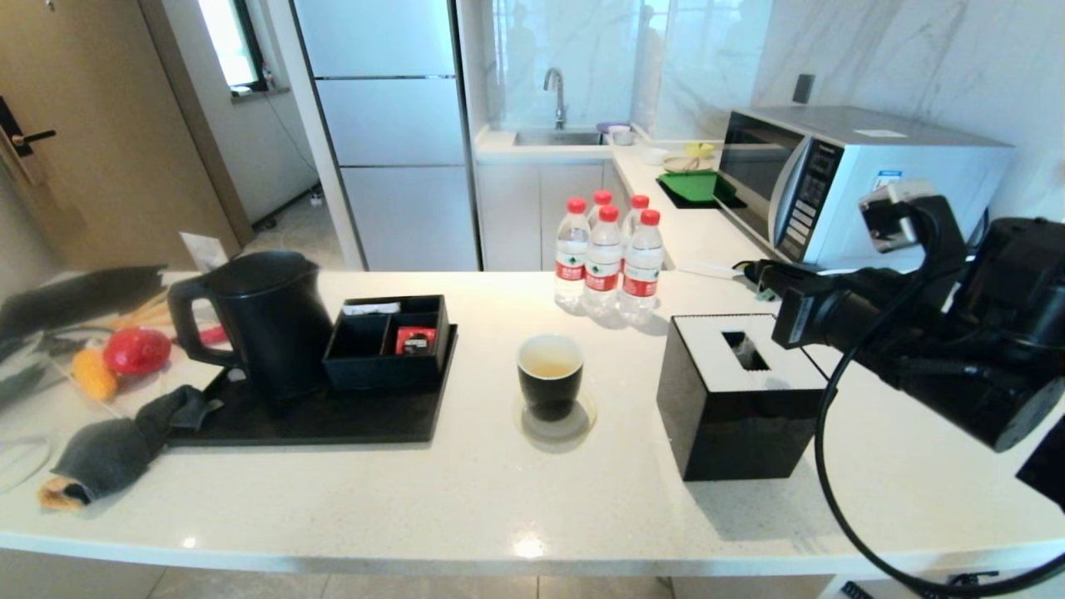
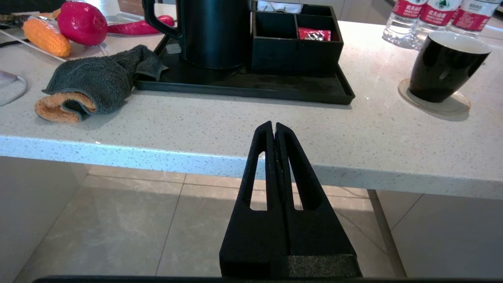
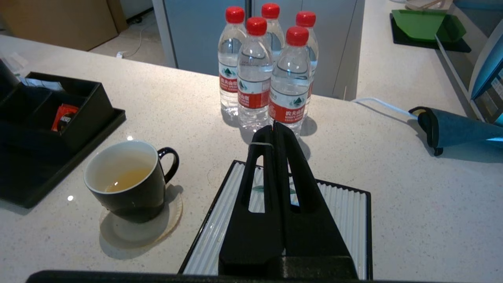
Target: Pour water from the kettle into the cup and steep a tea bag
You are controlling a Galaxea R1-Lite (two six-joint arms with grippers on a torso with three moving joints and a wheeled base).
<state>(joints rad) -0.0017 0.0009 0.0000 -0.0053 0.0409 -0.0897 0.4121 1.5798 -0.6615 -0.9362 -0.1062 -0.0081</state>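
Observation:
The matte black kettle (image 1: 266, 320) stands on a black tray (image 1: 349, 420) at the left. The black cup (image 1: 550, 374) sits on a coaster mid-counter and holds pale yellow liquid (image 3: 122, 179). My right gripper (image 3: 274, 125) hovers over the tissue box, right of the cup, its jaws shut. A thin pale string (image 3: 261, 144) runs across one finger into the seam between them. A grey-green patch (image 3: 259, 188) shows through the finger slots, likely the tea bag, mostly hidden. My left gripper (image 2: 274, 125) is parked shut at the counter's front edge.
A black tissue box (image 1: 736, 399) stands right of the cup. Several water bottles (image 1: 607, 258) stand behind it. A compartment box (image 1: 387, 341) with a red packet (image 1: 414, 339) sits on the tray. A grey cloth (image 1: 116, 449) and toy vegetables (image 1: 133, 349) lie far left; a microwave (image 1: 865, 179) stands back right.

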